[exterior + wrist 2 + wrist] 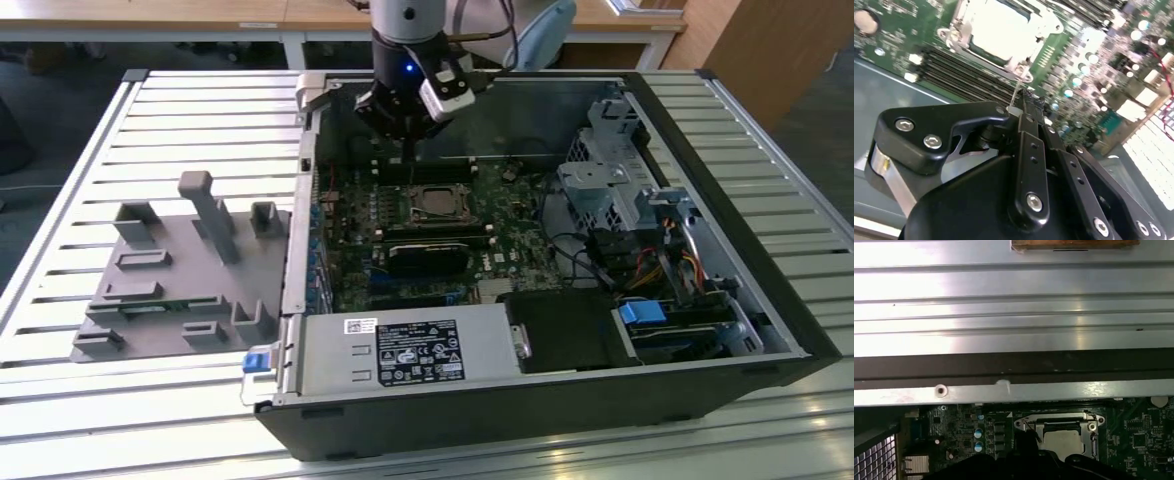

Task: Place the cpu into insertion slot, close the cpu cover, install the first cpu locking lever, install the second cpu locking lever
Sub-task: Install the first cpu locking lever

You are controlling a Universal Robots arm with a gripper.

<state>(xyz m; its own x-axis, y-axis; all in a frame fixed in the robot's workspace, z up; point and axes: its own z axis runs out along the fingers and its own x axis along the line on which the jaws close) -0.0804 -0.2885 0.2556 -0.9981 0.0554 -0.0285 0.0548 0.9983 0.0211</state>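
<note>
The claw (1021, 107) looks closed, pinching a thin lever (1018, 90) whose end its tips hide, while the cpu (434, 203), at 5 o'clock from the claw in the exterior view, lies under the lowered cover (960, 27), its face just white glare in the second wrist view.

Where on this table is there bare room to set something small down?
Bare slats of the table lie between the grey fixture tray and the near edge, and beyond the tray, at the exterior view's left. Inside the computer case it is crowded, most of all around the insertion slot, where the hand hangs.
</note>
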